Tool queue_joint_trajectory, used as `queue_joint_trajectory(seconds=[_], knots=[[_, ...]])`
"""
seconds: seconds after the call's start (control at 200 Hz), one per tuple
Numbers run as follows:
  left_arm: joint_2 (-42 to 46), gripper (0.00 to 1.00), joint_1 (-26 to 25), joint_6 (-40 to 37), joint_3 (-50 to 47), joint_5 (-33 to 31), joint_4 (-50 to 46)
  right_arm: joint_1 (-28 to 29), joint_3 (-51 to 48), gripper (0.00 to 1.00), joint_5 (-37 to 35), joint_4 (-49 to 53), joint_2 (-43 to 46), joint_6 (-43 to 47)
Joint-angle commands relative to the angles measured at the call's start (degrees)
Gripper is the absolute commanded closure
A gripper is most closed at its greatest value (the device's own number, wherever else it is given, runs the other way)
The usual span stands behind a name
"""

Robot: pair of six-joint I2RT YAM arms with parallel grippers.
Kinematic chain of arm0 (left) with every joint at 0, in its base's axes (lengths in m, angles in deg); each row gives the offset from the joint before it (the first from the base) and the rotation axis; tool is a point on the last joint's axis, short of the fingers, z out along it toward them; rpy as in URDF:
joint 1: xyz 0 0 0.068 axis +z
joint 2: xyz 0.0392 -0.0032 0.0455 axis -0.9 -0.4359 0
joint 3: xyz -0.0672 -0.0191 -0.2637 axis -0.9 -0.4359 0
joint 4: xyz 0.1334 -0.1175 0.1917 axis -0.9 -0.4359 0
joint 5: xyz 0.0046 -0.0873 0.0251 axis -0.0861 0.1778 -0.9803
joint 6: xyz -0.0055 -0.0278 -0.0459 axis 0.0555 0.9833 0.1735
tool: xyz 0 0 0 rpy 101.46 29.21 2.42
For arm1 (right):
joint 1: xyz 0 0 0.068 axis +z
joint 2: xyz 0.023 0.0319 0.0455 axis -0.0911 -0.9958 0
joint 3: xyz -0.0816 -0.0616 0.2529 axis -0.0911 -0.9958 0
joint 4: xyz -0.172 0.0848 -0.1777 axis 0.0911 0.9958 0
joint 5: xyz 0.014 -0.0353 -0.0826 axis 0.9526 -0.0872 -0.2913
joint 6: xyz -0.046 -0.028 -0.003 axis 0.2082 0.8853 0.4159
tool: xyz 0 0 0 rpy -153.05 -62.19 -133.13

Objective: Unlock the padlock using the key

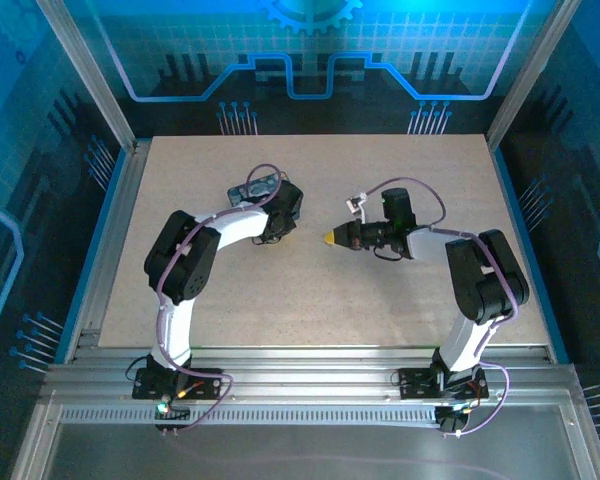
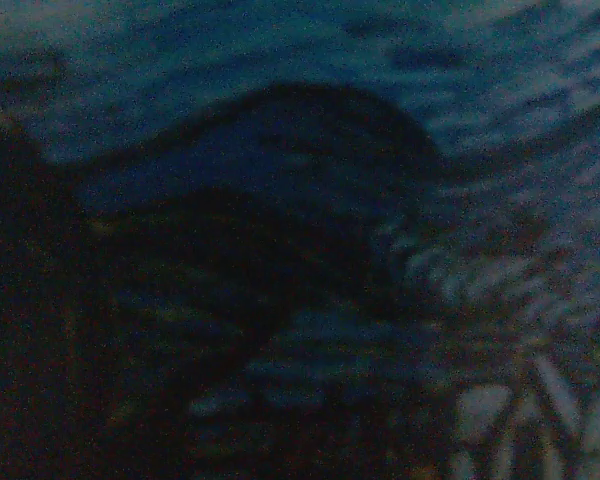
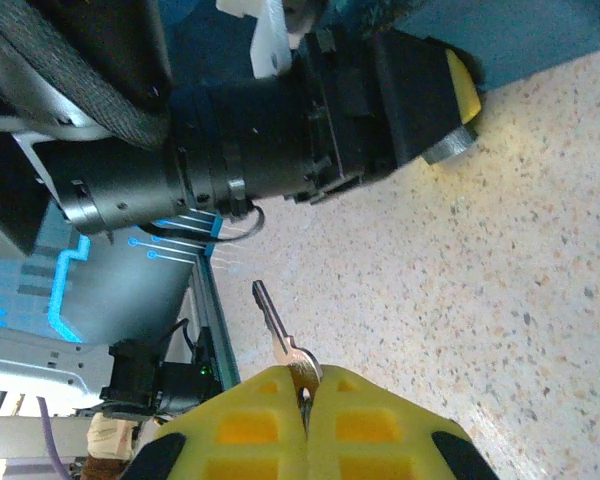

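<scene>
My right gripper [image 3: 308,388] is shut on the key [image 3: 280,335], whose head is pinched between the yellow pads. Its thin silvery blade sticks out ahead, above the speckled table [image 3: 480,300]. From above, the right gripper [image 1: 329,238] points left towards my left gripper [image 1: 283,216], a short gap away. The left gripper hangs low beside a dark patterned box [image 1: 250,189]. One yellow pad [image 3: 462,82] of the left gripper shows in the right wrist view; I cannot make out how its jaws stand. The left wrist view is dark and blurred, pressed close to blue swirls [image 2: 310,180]. I cannot make out the padlock for certain.
A small grey rounded piece [image 3: 448,147] sits under the left gripper's yellow pad; I cannot tell what it is. The beige tabletop [image 1: 320,300] lies between the two arms. Metal frame posts [image 1: 85,75] and blue panels ring the table.
</scene>
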Motion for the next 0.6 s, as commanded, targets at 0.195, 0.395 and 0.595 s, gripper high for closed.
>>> queue_joint_trajectory(seconds=[0.195, 0.395, 0.595], knots=[[10.4, 1.00, 3.3, 1.7, 1.0, 19.1, -8.0, 0.4, -4.1, 1.00, -1.0, 2.2, 3.8, 2.3], [15.2, 1.00, 6.4, 8.9, -0.2, 37.4, -3.5, 0.3, -1.3, 1.00, -1.2, 11.4, 7.0, 10.3], [16.9, 1.00, 7.4, 13.2, -1.9, 45.0, 0.8, 0.6, 4.1, 1.00, -0.5, 17.6, 10.1, 12.2]])
